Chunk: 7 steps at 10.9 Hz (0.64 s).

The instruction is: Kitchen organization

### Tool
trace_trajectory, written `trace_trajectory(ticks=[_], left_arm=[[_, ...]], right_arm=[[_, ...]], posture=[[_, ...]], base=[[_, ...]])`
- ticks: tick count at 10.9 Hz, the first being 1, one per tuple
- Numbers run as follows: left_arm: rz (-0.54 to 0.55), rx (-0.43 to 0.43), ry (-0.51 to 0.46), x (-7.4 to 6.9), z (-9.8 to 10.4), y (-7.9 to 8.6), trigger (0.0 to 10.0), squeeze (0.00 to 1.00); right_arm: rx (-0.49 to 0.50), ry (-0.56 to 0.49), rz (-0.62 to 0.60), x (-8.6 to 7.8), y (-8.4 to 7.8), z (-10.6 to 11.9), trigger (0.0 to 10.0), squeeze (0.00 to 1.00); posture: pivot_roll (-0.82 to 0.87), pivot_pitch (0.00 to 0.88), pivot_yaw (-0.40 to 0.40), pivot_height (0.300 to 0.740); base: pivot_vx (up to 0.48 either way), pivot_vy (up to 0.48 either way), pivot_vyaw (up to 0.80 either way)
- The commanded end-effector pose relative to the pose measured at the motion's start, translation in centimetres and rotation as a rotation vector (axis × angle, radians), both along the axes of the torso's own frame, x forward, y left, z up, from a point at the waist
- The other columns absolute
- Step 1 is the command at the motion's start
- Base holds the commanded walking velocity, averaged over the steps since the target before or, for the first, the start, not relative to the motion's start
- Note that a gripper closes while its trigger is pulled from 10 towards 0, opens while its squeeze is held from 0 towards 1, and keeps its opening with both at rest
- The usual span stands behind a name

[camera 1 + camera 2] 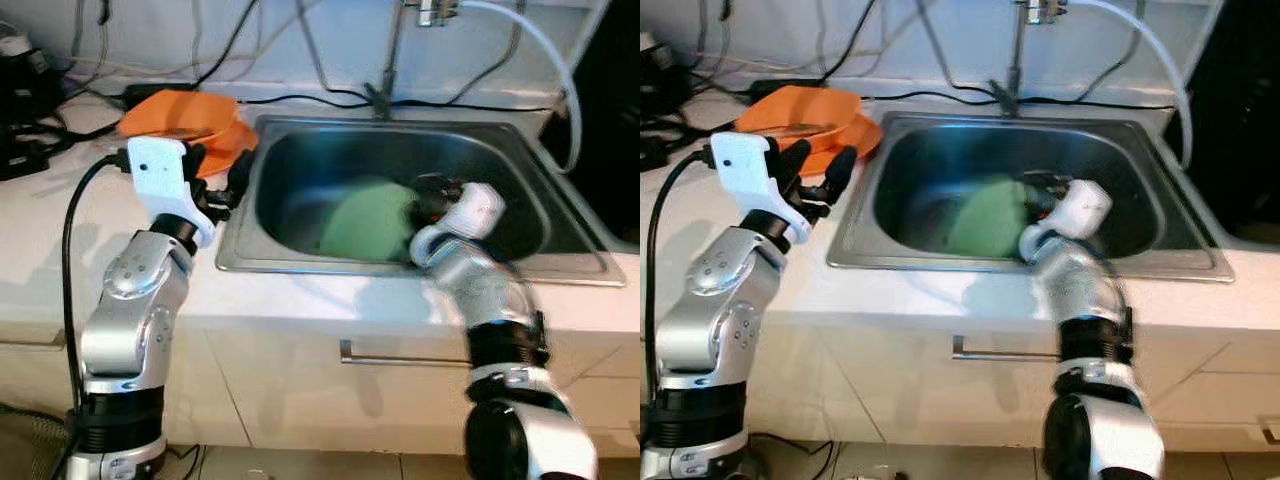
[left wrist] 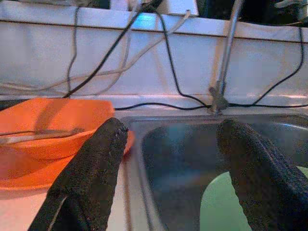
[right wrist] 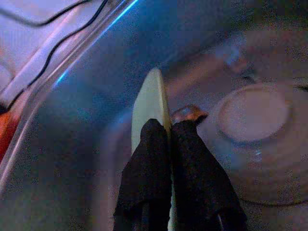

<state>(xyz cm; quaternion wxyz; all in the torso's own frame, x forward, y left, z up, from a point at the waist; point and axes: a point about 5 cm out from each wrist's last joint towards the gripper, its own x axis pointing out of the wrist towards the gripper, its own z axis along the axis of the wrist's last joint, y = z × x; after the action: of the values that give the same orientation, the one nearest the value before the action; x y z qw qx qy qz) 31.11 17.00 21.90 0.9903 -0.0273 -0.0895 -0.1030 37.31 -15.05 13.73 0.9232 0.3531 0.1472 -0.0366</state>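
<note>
We see the right gripper (image 3: 163, 127) reaching down into the sink (image 1: 545, 215), its two fingers pinched tight on the rim of a green plate (image 1: 365, 220), which stands on edge between them. Just beside it lies what looks like an upturned bowl (image 3: 252, 139). The left gripper (image 2: 175, 159) hovers spread wide over the sink's edge, near the orange dishes (image 1: 185, 115).

A shiny metal sink (image 1: 1160, 215) sits in the middle of the frame. A green plate (image 1: 985, 220) stands tilted inside it, at the right gripper (image 1: 1032, 195). At upper left, orange bowls (image 1: 810, 115) rest just beside the left gripper (image 1: 818, 168), fingers spread apart.
</note>
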Motion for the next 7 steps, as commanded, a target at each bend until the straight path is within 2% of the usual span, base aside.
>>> trace_trajectory(ticks=[1,2,3,5,7], left_arm=[[-0.002,-0.007,-0.003,0.1,0.0,-0.1,10.0,0.00],[0.000,-0.008,0.000,0.1,-0.2,0.0,10.0,0.00],[0.000,-0.005,0.007,0.1,-0.3,0.0,10.0,0.00],[-0.021,0.038,0.054,0.1,-1.2,-0.3,10.0,0.00],[-0.063,0.062,0.097,-0.1,-2.0,-0.8,10.0,0.00]], right_arm=[[0.042,-0.037,-0.051,0.5,-0.2,1.2,10.0,0.00],[0.054,-0.055,-0.147,0.6,-1.4,1.4,10.0,0.00],[-0.016,-0.080,-0.133,0.6,-1.5,1.6,10.0,0.00],[-0.207,-0.091,-0.031,0.8,-0.7,1.4,10.0,0.00],[-0.350,-0.084,0.084,0.8,0.2,0.8,10.0,0.00]], posture=[[0.16,0.000,0.018,0.740],[0.16,0.000,0.018,0.740],[0.16,0.000,0.018,0.740],[0.16,0.000,0.018,0.740],[0.16,0.000,0.013,0.740]], base=[[0.000,0.000,0.00],[0.000,0.000,0.00],[0.000,0.000,0.00],[0.000,0.000,0.00],[0.000,0.000,0.00]])
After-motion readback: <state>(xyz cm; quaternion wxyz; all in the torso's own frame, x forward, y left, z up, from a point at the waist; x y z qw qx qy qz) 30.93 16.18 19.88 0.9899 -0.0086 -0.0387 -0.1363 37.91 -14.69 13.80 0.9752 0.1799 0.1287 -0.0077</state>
